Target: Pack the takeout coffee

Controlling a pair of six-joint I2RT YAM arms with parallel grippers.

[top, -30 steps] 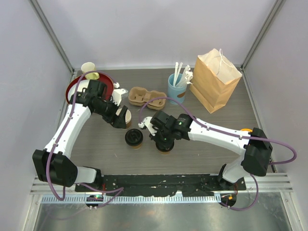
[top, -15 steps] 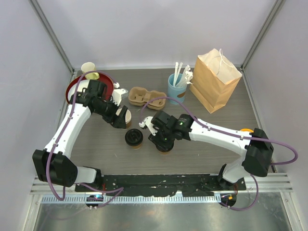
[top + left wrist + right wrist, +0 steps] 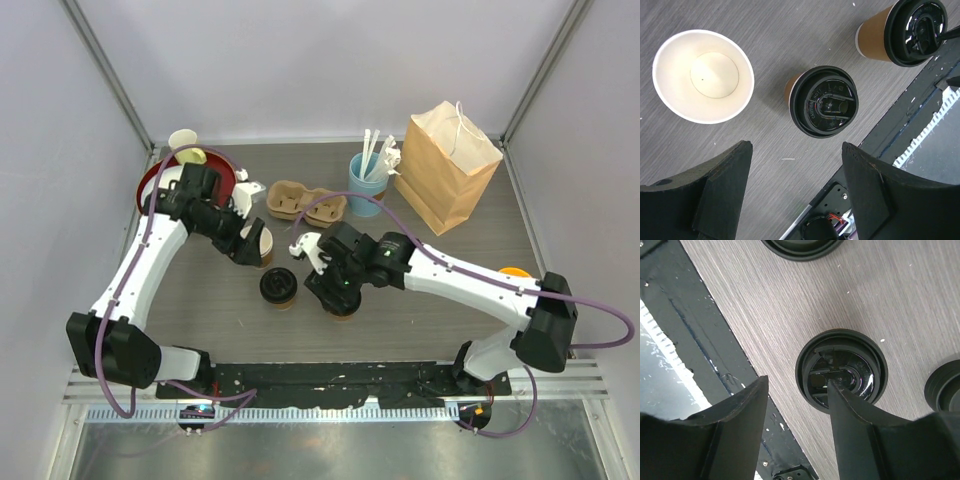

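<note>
Two takeout coffee cups, tan with black sip lids, stand at the table's near middle. One lidded cup (image 3: 278,287) (image 3: 824,100) stands free. My right gripper (image 3: 336,282) (image 3: 797,382) hovers open over the other lidded cup (image 3: 343,303) (image 3: 841,371) (image 3: 905,30); one fingertip (image 3: 832,385) lies over that cup's lid, the other is off its edge. My left gripper (image 3: 250,245) (image 3: 795,147) is open and holds nothing, beside a lidless tan cup (image 3: 258,240) (image 3: 702,76) with a white inside.
A brown cardboard cup carrier (image 3: 305,203) lies behind the cups. Behind it are a blue cup of utensils (image 3: 366,183) and a tan paper bag (image 3: 447,165) at the back right. A red plate (image 3: 150,180) with cups sits at the back left. The table's black front edge (image 3: 700,340) is close by.
My right gripper's jaws have opened from nearly shut over the lidded cup, and its wrist has risen slightly. The left arm and both cups have stayed put.
</note>
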